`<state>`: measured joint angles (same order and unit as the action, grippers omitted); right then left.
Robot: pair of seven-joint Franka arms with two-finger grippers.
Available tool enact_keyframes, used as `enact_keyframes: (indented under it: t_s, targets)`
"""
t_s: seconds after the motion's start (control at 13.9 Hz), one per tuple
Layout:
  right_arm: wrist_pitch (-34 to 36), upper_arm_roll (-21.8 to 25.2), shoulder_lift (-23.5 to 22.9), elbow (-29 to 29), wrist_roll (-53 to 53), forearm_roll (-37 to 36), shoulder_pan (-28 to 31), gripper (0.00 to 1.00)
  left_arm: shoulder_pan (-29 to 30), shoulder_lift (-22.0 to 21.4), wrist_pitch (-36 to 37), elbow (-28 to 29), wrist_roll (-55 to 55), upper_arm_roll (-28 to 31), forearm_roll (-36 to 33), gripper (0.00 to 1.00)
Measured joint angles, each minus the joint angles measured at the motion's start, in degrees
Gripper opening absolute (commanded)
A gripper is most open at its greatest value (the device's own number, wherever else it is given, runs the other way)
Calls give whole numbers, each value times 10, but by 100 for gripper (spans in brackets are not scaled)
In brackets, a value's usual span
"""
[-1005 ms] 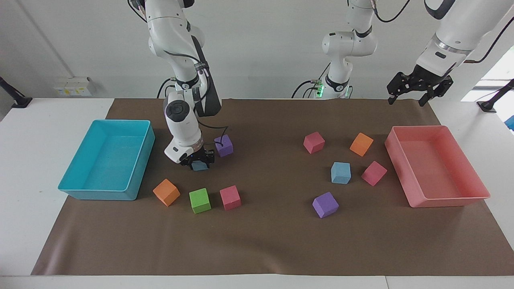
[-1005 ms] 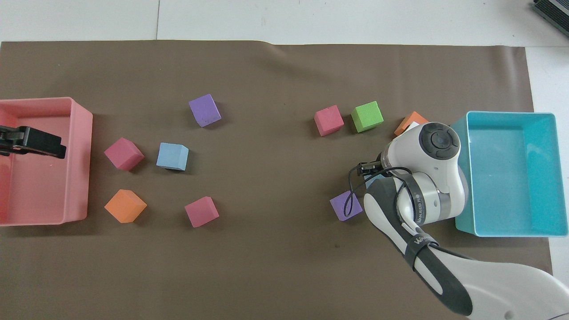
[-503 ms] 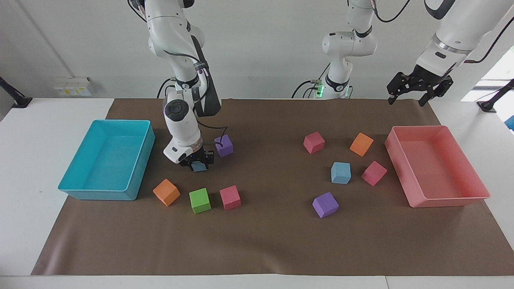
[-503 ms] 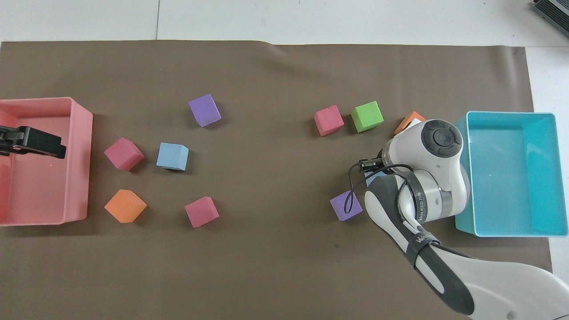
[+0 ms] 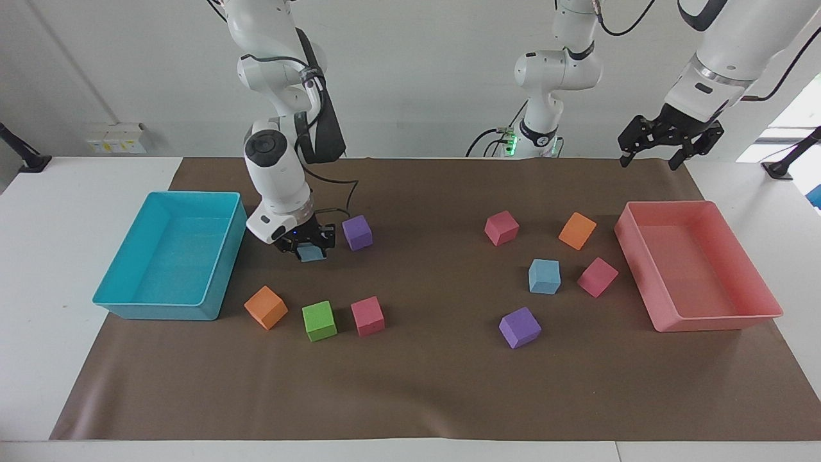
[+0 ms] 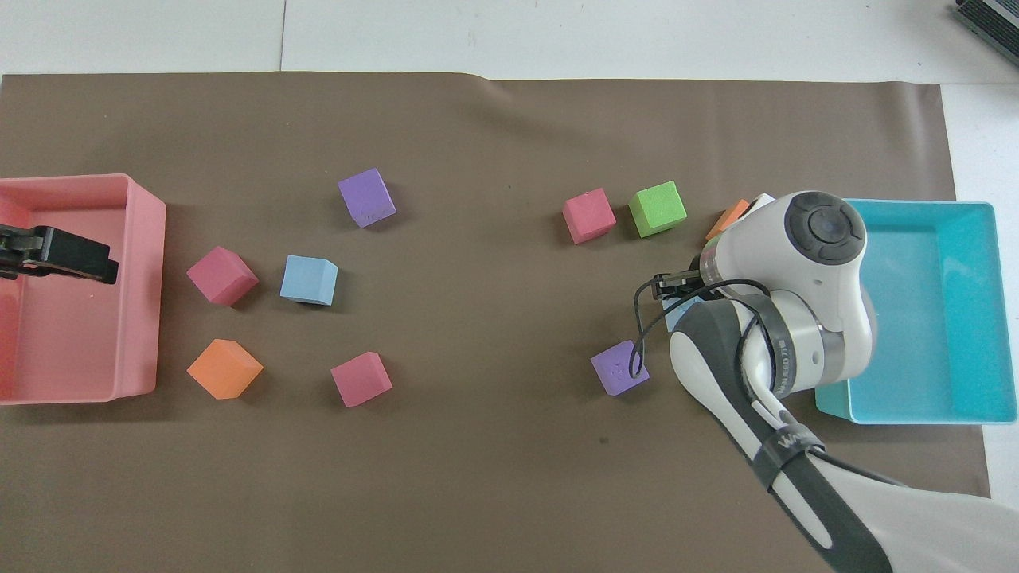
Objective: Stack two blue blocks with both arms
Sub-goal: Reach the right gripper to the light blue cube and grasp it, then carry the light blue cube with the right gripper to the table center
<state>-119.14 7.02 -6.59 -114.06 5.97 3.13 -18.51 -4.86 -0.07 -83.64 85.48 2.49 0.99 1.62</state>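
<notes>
Blue block (image 5: 312, 253) is clamped in right gripper (image 5: 306, 242), lifted beside turquoise tray (image 5: 211, 289); 2nd blue block (image 5: 544, 276) lies untouched on the table. Left gripper (image 5: 669, 142) is spread, waiting.

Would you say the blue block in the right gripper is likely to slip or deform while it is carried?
The blue block looks like matte foam, so the right gripper probably holds it without slipping. It may squash slightly. It is likely light.

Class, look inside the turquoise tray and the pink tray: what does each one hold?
The turquoise tray shows only its bare floor, though the overhead view has the right arm covering one edge. The pink tray holds no cube; the left gripper hangs above it.
</notes>
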Motion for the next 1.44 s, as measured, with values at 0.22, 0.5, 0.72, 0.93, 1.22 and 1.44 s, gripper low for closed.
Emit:
enact_keyframes:
  t_s: [0.22,0.5,0.72,0.93,1.22,1.44]
  targets:
    - [46,0,10,32,0,-6,0,0,0,0,0,0,0,0,0,100]
    - [46,-6,-14,75,16,-7,-15,0,0,0,0,0,0,0,0,100]
    - [46,-8,-57,120,77,-8,-61,0,0,0,0,0,0,0,0,100]
    - [45,-9,-108,165,142,-8,-94,0,0,0,0,0,0,0,0,100]
    - [28,-10,-194,244,244,-8,-147,0,0,0,0,0,0,0,0,100]
    - [-15,-10,-243,268,297,-7,-181,0,0,0,0,0,0,0,0,100]
